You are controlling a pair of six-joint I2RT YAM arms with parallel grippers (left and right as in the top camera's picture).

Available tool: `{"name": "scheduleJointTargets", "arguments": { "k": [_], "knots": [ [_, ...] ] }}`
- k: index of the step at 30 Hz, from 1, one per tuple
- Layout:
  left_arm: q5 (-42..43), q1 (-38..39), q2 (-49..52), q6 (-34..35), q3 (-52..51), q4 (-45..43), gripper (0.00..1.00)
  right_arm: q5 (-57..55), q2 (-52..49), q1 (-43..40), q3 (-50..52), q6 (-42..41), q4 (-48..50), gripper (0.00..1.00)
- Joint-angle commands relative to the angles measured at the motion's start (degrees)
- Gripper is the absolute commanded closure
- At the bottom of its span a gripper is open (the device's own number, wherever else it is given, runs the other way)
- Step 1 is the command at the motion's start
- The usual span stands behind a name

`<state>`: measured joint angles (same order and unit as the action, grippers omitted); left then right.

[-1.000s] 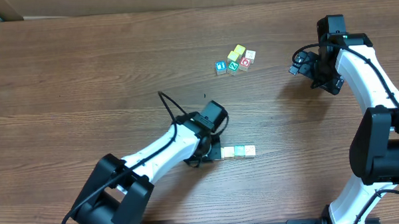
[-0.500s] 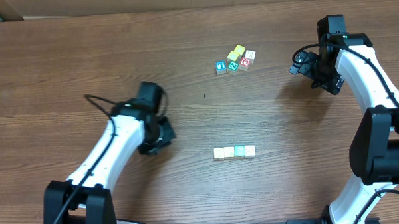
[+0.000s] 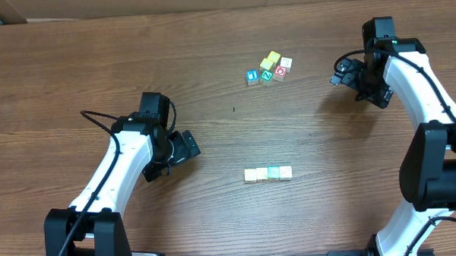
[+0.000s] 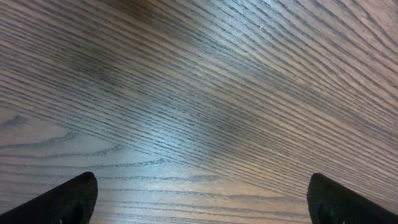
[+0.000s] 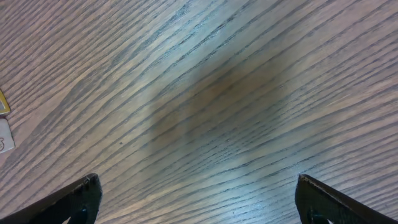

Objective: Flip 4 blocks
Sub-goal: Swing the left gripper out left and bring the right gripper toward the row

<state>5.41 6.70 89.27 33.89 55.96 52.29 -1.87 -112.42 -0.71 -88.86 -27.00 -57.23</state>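
Soft, even light; overhead sharp, wrist views softer.
Overhead, the table (image 3: 74,88) grain is crisp, with a faint shadow beneath the left arm (image 3: 117,164). The wrist views show pale sheen and dim patches on the wood; the corner fingertips (image 4: 62,199) are dark and blurred.

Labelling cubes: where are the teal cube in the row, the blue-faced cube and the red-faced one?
Teal-topped wooden cube (image 3: 274,172): overhead view, top face.
Blue-faced wooden cube (image 3: 251,76): overhead view, top face.
Red-faced wooden cube (image 3: 280,71): overhead view, top face.
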Motion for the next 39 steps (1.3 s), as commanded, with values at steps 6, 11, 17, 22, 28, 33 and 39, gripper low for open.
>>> {"name": "scheduleJointTargets", "arguments": {
  "k": [6,11,17,22,28,33,39],
  "knots": [
    [-1.16,-3.02,-0.90,-2.64,2.62,-0.04,0.00,0.07,0.04,-0.07,-0.35,-0.42,0.76,0.00],
    [0.79,-9.22,-0.90,-2.69,5.57,0.59,0.00,8.50,0.04,-0.07,-0.35,-0.42,2.51,0.00],
    [0.04,-13.35,-0.90,-5.46,5.70,1.44,0.00,12.92,0.35,-0.96,-0.55,11.43,-0.72,0.26],
    [-2.12,-13.49,-0.90,-7.37,5.68,1.55,0.01,16.57,3.52,-3.41,-2.43,12.28,-7.89,0.96],
    [4.59,-13.16,-0.90,-13.99,5.57,5.44,0.96,16.96,16.09,-3.15,-1.42,14.91,-18.84,0.96],
    [14.93,-9.05,-0.90,-20.59,4.57,7.69,0.96,17.00,28.30,-2.99,1.84,14.75,-22.32,0.96],
    [14.88,1.95,-0.90,-19.96,4.02,7.21,0.96,17.09,40.19,-2.99,13.05,13.27,-22.45,0.96]
  ]
}}
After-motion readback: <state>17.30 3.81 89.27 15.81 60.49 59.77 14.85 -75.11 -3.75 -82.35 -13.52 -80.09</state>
